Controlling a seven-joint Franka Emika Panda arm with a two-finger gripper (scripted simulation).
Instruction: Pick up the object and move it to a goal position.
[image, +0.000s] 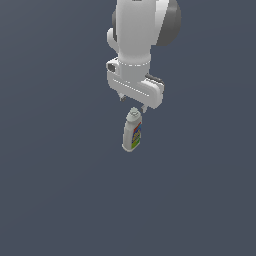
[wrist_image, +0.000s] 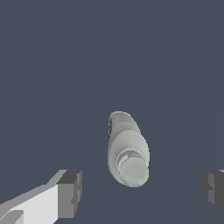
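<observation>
I am hovering my gripper (image: 133, 103) above the bottle (image: 132, 133), which is standing upright on the plain dark desk (image: 55, 190). In the exterior view its pale cap (image: 133, 116) is pointing up toward my wrist and the multicoloured label (image: 136, 136) is showing along its flank. In the wrist view the cap (wrist_image: 132, 169) is facing the camera, sitting between my 2 fingers (wrist_image: 70, 192), which are standing wide apart with clear desk on either side of the bottle (wrist_image: 127, 146). So my gripper is spread and touching nothing.

I am judging this to be the approach step: lined up over the cap end, not yet down around the body. No goal marker is showing in either view, so I cannot say where the carry is heading.

The next move, as I am reading it, calls for descending until the fingers are straddling the bottle, perhaps going a little lower toward its middle so the grasp is not landing on the tapered neck, and then closing across its narrow width before lifting.
</observation>
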